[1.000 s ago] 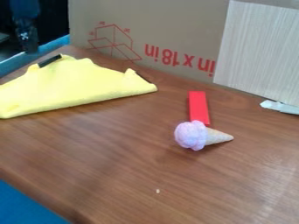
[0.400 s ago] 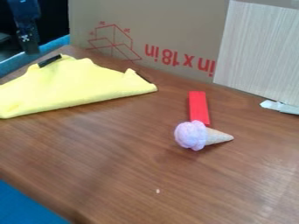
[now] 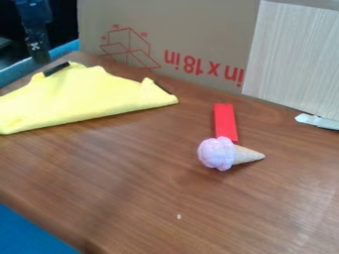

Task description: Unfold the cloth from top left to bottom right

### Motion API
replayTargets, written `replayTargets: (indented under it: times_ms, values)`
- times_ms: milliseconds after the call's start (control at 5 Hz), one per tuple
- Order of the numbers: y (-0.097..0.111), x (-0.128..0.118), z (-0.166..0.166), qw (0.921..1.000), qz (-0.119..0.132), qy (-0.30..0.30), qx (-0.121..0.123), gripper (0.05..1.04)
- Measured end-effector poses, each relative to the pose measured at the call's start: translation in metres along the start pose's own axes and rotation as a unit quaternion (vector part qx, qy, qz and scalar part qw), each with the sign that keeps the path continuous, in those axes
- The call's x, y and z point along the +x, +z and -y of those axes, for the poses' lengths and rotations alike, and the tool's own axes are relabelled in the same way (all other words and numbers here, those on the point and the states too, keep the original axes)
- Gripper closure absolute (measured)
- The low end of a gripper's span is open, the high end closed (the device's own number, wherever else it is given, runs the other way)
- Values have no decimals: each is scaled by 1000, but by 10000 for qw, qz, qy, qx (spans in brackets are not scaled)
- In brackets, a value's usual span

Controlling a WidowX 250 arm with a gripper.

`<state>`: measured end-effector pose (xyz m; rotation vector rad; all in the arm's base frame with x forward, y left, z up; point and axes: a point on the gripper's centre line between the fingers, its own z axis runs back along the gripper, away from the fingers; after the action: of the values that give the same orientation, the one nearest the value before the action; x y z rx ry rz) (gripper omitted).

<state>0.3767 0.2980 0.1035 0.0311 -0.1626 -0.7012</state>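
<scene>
One yellow cloth (image 3: pixel 86 94), folded, just below the gripper (image 3: pixel 39 53) in view | grip spread: cannot tell | best pinch only the top layer, lift low, draw slowly toward bottom right

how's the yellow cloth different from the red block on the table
The yellow cloth is folded and rumpled, with an uneven upper edge; the red block is straight-edged and flat. The yellow cloth covers much more of the table than the red block, which is a narrow strip. Both lie on the brown tabletop.
</scene>
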Motion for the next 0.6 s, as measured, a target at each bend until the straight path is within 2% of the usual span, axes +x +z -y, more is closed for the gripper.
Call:
replayTargets:
  times_ms: [400, 600]
  values:
    - [-30, 12, 11, 9997, -187, -103, -147, 83]
    - [-34, 15, 11, 9997, -232, -78, -80, 128]
